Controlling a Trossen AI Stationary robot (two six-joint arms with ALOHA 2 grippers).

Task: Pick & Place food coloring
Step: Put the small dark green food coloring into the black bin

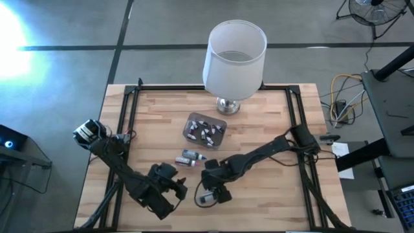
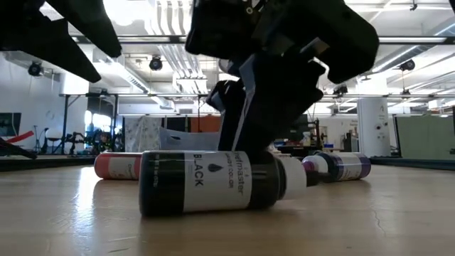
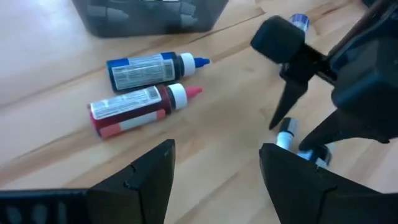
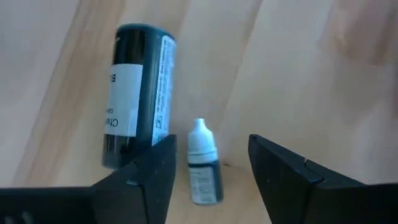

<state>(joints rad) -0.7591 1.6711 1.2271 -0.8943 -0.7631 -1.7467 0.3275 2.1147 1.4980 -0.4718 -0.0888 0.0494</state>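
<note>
Several tiny food coloring bottles lie in the greyish tub (image 1: 206,129). A blue-labelled bottle (image 3: 149,68) and a red one (image 3: 137,109) lie side by side on the wood in front of the tub. My right gripper (image 4: 211,169) is open and low over the table's near middle. Its fingers stand on either side of a small white-capped dropper bottle (image 4: 202,164) lying on the wood, without touching it. A larger black bottle (image 4: 138,93), labelled BLACK (image 2: 213,181), lies on its side just beside. My left gripper (image 3: 216,163) is open, hovering left of the right one.
A white-shaded lamp (image 1: 234,58) stands on its metal base at the far middle. A purple-capped bottle (image 2: 341,167) lies beyond the black one. A black frame (image 1: 129,97) runs along the table's left, right and far edges. Bare wood lies to the near right.
</note>
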